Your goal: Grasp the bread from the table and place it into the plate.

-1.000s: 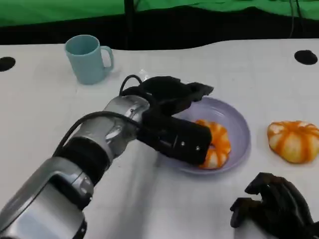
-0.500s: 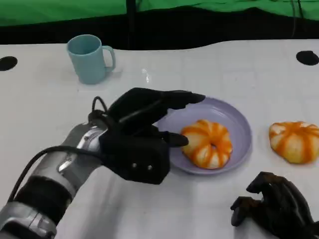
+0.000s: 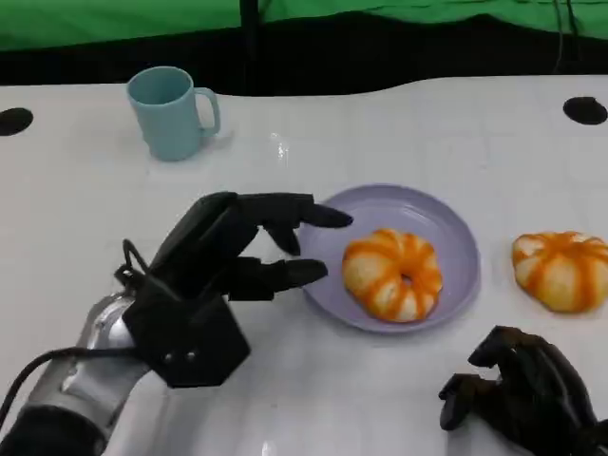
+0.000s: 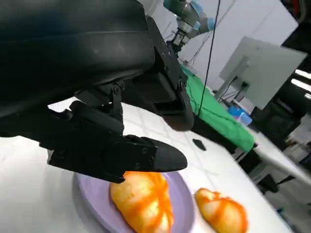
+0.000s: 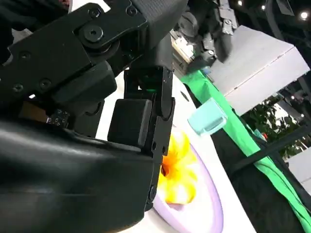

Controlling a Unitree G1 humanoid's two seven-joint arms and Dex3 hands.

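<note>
An orange-and-cream striped bread (image 3: 392, 275) lies inside the lilac plate (image 3: 456, 237) at the table's middle; it also shows as bread (image 4: 143, 200) on the plate (image 4: 92, 201) in the left wrist view and as bread (image 5: 176, 170) in the right wrist view. A second, similar bread (image 3: 562, 270) sits on the table right of the plate, seen too as bread (image 4: 222, 212). My left hand (image 3: 223, 271) hovers left of the plate, fingers spread toward its rim, holding nothing. My right hand (image 3: 518, 394) rests at the lower right, fingers curled in, with nothing in it.
A light blue mug (image 3: 173, 111) stands at the back left. Dark round holes (image 3: 583, 109) mark the table's far corners. Green cloth hangs behind the table's far edge. Bare white table lies between the mug and my left hand.
My left hand has pulled back from over the plate toward the lower left, away from the bread, which now lies uncovered in the plate. The right hand stayed still.
</note>
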